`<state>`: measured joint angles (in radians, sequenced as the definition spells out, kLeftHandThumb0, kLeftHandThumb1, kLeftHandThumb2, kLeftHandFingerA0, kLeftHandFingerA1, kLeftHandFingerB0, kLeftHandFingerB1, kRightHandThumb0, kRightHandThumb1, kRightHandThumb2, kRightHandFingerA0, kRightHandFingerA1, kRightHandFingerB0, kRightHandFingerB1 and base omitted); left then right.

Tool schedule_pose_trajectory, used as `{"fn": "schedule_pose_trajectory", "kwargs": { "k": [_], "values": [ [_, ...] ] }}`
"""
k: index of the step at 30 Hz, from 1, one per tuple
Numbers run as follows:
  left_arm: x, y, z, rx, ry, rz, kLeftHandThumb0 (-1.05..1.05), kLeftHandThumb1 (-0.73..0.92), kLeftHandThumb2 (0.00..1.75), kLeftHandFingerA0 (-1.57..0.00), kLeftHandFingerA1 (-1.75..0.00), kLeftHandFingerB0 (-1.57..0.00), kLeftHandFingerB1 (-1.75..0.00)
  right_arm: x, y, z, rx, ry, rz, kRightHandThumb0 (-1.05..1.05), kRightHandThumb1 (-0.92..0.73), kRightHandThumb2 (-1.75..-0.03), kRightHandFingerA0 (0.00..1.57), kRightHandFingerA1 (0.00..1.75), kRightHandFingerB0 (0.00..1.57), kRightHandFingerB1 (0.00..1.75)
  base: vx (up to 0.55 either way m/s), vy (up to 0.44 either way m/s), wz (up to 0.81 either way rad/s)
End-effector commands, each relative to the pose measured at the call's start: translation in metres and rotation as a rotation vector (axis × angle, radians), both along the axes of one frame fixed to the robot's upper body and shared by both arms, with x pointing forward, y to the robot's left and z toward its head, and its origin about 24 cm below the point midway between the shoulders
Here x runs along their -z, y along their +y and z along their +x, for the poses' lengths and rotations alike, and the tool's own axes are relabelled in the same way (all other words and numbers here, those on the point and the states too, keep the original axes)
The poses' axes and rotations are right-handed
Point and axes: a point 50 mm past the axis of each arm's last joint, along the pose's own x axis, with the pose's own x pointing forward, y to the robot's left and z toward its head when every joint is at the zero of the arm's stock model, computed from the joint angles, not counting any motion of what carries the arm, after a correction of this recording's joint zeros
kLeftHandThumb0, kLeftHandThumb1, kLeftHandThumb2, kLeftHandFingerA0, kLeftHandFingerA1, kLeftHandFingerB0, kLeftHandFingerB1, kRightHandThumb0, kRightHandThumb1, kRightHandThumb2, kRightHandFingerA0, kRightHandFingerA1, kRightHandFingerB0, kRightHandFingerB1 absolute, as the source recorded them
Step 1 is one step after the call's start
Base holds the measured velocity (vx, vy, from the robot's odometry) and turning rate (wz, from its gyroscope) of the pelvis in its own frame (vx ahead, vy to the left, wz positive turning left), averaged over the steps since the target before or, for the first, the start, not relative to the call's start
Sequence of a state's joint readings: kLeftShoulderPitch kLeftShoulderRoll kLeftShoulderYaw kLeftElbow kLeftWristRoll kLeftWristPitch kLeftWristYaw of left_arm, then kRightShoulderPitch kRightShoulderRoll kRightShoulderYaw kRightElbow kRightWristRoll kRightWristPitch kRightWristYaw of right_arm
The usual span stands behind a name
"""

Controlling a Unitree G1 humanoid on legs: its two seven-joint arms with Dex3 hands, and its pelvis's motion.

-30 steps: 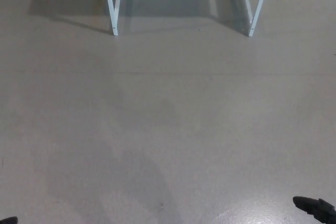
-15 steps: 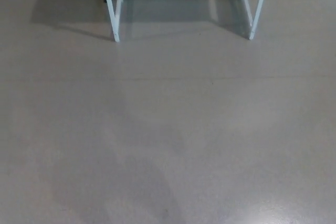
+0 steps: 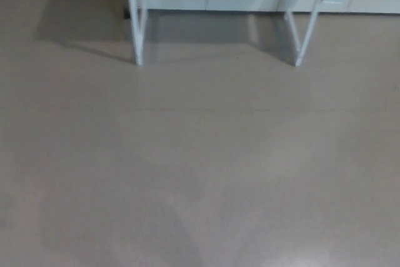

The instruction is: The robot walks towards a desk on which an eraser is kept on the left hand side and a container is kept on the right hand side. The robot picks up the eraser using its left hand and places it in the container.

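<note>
Neither hand shows, so their state cannot be told. The task is at its start, by my judgement: only bare floor [image 3: 200, 173] and two white legs [image 3: 136, 26] of the desk ahead. Its tabletop, eraser and container lie out of view; walk, pickup and placing all remain.

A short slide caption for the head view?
Bare floor ahead, two white desk legs at top; no hands visible.
</note>
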<state>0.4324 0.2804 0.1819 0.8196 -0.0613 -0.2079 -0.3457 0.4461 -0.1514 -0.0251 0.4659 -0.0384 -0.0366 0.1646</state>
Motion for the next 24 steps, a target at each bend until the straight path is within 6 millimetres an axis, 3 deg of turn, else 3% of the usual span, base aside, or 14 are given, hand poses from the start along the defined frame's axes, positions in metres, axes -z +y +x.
{"fn": "schedule_pose_trajectory", "kwargs": {
  "k": [1, 11, 15, 21, 24],
  "values": [
    [-0.005, -0.003, 0.001, 0.125, -0.061, 0.074, -0.29, 0.63, 0.59, -0.42, -0.39, -0.28, -0.30, -0.005, -0.005, 0.004, -0.015, -0.052, -0.028, -0.12, -0.44, -0.89, 0.28, 0.58, 0.20, 0.53, 0.16, 0.049, 0.07],
    [-0.003, -0.009, 0.006, 0.131, -0.092, 0.097, -0.28, 0.62, 0.58, -0.43, -0.40, -0.29, -0.30, -0.005, -0.004, 0.012, -0.041, -0.066, -0.032, -0.13, -0.45, -0.90, 0.29, 0.58, 0.21, 0.53, 0.24, -0.148, 0.14],
    [-0.002, -0.014, 0.011, 0.081, -0.118, 0.071, -0.25, 0.62, 0.58, -0.37, -0.38, -0.28, -0.30, -0.006, -0.004, 0.012, -0.050, -0.067, -0.032, -0.13, -0.45, -0.90, 0.29, 0.59, 0.20, 0.53, 0.37, -0.173, 0.59],
    [-0.005, -0.025, 0.034, 0.109, -0.224, 0.075, -0.29, 0.61, 0.58, -0.41, -0.39, -0.30, -0.31, -0.007, -0.005, 0.012, -0.052, -0.064, -0.033, -0.14, -0.45, -0.90, 0.31, 0.59, 0.20, 0.53, 0.30, -0.113, -0.02],
    [-0.006, -0.029, 0.031, 0.089, -0.211, 0.058, -0.28, 0.62, 0.58, -0.39, -0.39, -0.28, -0.30, -0.007, -0.002, 0.005, -0.056, -0.057, -0.015, -0.15, -0.45, -0.90, 0.30, 0.59, 0.20, 0.53, 0.35, 0.053, -0.19]
  ]
}}
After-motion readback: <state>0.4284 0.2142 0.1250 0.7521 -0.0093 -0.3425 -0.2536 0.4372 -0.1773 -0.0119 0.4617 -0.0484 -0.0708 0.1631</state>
